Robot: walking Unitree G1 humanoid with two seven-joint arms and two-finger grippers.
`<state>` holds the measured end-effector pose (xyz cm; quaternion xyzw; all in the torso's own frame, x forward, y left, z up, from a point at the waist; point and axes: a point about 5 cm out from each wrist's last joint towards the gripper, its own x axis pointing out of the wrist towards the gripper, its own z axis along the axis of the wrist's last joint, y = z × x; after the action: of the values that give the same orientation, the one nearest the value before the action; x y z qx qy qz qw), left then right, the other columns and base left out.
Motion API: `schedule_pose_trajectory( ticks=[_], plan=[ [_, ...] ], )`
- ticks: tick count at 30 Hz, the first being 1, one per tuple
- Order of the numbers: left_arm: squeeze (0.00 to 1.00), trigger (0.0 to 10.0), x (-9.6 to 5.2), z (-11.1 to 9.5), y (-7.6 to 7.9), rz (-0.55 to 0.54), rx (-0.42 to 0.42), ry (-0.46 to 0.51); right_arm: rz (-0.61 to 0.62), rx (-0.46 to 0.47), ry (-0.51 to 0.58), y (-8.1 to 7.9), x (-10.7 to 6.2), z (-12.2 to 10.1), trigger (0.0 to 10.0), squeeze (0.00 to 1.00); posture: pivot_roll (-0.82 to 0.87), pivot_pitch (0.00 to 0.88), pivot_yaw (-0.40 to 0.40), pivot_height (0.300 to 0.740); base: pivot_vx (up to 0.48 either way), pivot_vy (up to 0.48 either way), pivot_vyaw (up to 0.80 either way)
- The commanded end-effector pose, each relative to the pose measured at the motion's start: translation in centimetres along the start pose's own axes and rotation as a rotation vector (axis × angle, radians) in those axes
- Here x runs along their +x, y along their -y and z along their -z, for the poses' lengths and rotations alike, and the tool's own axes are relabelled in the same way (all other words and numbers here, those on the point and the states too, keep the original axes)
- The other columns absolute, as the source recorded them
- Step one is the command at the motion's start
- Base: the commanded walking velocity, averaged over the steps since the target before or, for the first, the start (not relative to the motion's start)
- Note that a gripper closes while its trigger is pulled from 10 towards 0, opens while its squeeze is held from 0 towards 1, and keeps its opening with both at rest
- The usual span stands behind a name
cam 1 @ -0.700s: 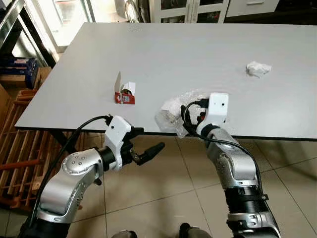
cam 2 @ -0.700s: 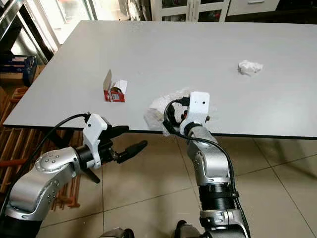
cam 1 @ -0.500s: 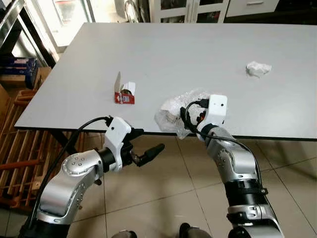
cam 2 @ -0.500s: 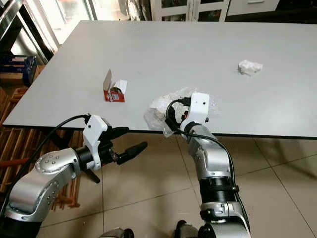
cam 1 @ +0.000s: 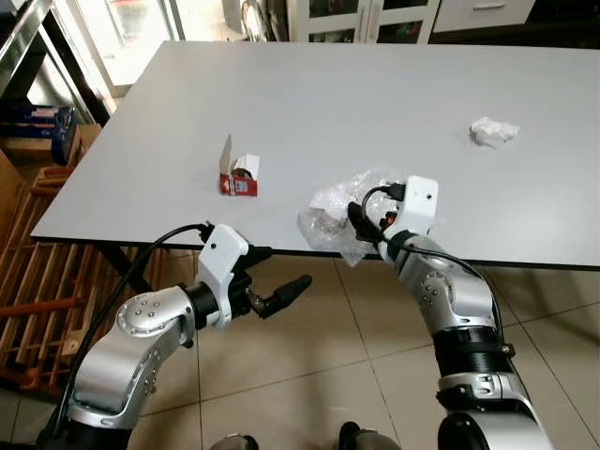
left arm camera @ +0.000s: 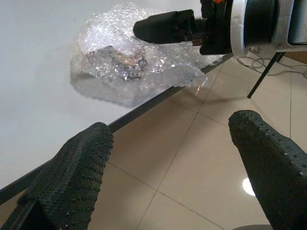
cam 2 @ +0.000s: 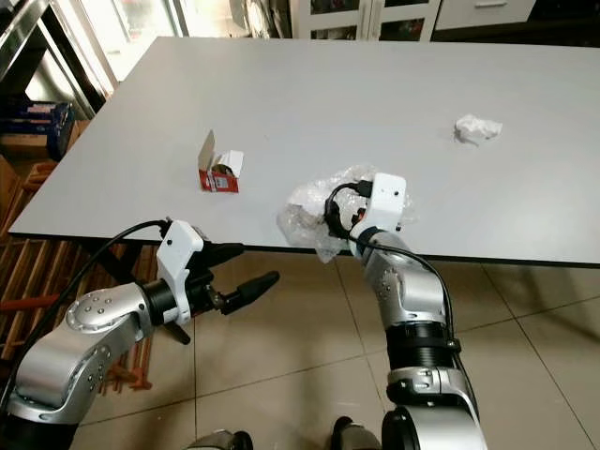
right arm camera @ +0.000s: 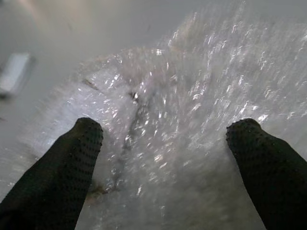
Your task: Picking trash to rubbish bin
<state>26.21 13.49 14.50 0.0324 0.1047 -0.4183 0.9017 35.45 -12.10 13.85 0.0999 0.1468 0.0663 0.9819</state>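
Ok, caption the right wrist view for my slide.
Open right gripper poised over crumpled clear bubble wrap on the grey table.

The robot's right arm is bent at the elbow and reaches forward and up, its white wrist block level with the near edge of the tabletop (cam 1: 281,112). The right claw (right arm camera: 163,158) has its two black fingers (right arm camera: 72,167) spread wide, one on each side of what lies before it. The left arm is bent low at the robot's side, its silver forearm angled forward below the tabletop's edge, a black cable looping from the wrist. The left claw (cam 1: 281,292) points toward the right arm, and its fingers (left arm camera: 72,177) stand well apart with nothing between them.
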Motion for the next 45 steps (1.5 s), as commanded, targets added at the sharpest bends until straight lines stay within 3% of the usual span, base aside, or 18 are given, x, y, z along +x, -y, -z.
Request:
schedule_pose_trajectory(
  ticks=[1, 7, 24, 25, 27, 29, 45],
  plan=[
    [0.0, 10.0, 0.2, -0.3, 0.2, 0.011, 0.004, 0.009, -0.028, -0.118, 0.039, -0.9, 0.1, -0.2, 10.0, 0.0, 0.07, 0.147, 0.034, 0.74, 0.0, 0.0, 0.0],
    [0.0, 10.0, 0.3, -0.4, 0.1, 0.002, 0.006, 0.016, -0.039, -0.169, 0.029, -1.4, 0.4, -0.2, 10.0, 0.0, 0.08, 0.145, 0.029, 0.74, 0.0, 0.0, 0.0],
    [0.0, 10.0, 0.0, -0.4, 0.2, -0.004, 0.006, 0.011, 0.012, -0.164, -0.013, 0.4, 0.8, 1.2, 10.0, 0.0, 0.09, 0.163, 0.039, 0.74, 0.0, 0.0, 0.0],
    [0.0, 10.0, -0.1, -0.4, 0.3, -0.003, 0.006, 0.009, 0.018, -0.163, -0.016, 0.7, 0.8, 1.3, 5.0, 0.0, 0.09, 0.163, 0.039, 0.74, 0.0, 0.0, 0.0],
    [0.0, 10.0, -0.1, -0.4, 0.3, -0.003, 0.007, 0.008, 0.019, -0.161, -0.016, 0.8, 0.8, 1.4, 5.0, 0.0, 0.09, 0.166, 0.041, 0.74, 0.0, 0.0, 0.0],
    [0.0, 10.0, -0.1, -0.3, 0.3, -0.001, 0.007, 0.006, 0.027, -0.155, -0.02, 1.1, 0.8, 1.6, 0.0, 0.0, 0.09, 0.168, 0.044, 0.74, 0.0, 0.0, 0.0],
    [0.0, 10.0, -0.4, -0.4, 0.2, -0.004, 0.021, -0.005, 0.058, -0.102, -0.019, 1.8, 0.9, 2.2, 0.0, 0.0, 0.11, 0.157, 0.057, 0.74, 0.0, 0.0, 0.0]
  ],
)
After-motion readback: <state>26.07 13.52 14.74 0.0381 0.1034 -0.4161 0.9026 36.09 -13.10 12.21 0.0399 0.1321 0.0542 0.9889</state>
